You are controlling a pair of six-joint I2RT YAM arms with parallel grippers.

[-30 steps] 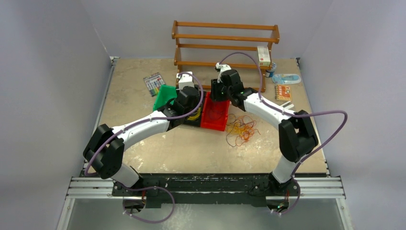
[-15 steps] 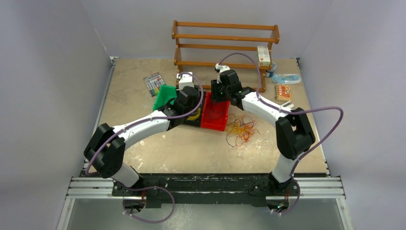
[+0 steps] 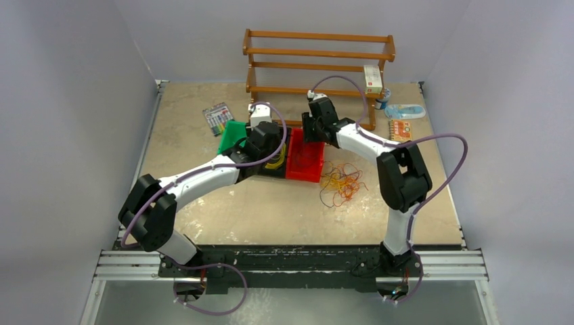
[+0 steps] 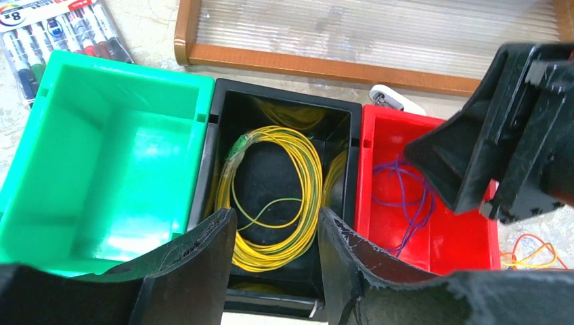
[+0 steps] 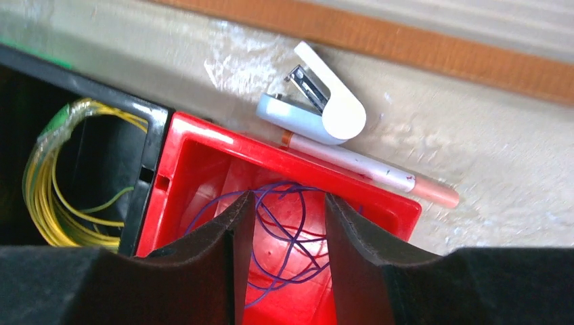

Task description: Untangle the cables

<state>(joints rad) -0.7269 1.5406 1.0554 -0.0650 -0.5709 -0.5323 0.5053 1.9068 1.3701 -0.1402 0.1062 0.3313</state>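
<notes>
The right gripper [image 5: 289, 203] is hanging half-open over the red bin [image 5: 203, 135]. Nothing seems to be caught between its jaws, though a strand this fine clinging to a pad would be hard to spot. Purple cables [image 4: 406, 196] are lying loose in that bin, right under it. If a loop is snagging on a finger as the gripper lifts, the purple is at risk of being dragged back out.

The left gripper [image 4: 274, 223] is hovering, also half-open and empty, over the black bin [image 4: 338, 115], where a yellow coil [image 4: 308, 176] is sitting. The two wrists are working close together, so a sideways swing is risking a knock between them or a shove on the bins.

The orange and yellow tangle [image 3: 340, 184] is lying on the bench [image 3: 271, 210] just right of the red bin. Pulling hard on one strand there is likely to be tightening knots or dragging the whole bunch along. A stapler [image 5: 318, 101] and pen [image 5: 365, 169] are lying just behind the red bin, close enough to get bumped.
</notes>
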